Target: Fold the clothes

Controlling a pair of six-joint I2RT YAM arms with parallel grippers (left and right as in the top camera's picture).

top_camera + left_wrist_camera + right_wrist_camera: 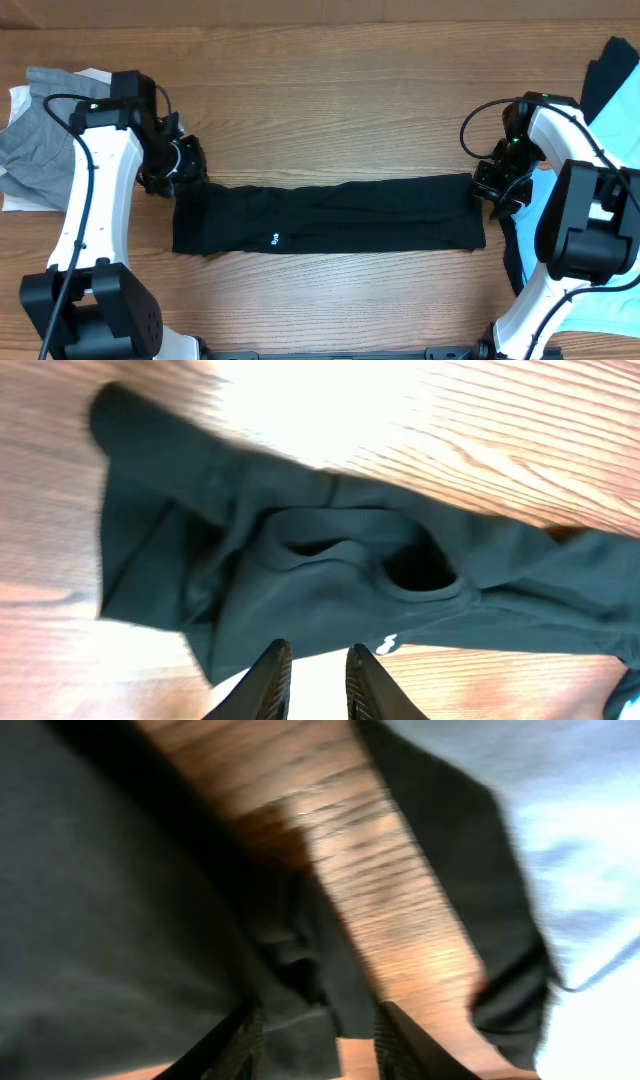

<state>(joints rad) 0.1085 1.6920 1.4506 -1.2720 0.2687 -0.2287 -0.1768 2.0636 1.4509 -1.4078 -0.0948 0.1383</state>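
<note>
Shirt lies mid-frame, folded to long strip. My left gripper barely parted, empty; right gripper wider, shirt edge between jaws, seemingly loose. Next: grasp one end, fold across.

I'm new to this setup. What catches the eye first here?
A black T-shirt folded into a long strip lies across the middle, the left gripper at one end and the right gripper at the other. Grey clothes sit at the left edge, a light blue garment at the right.
</note>
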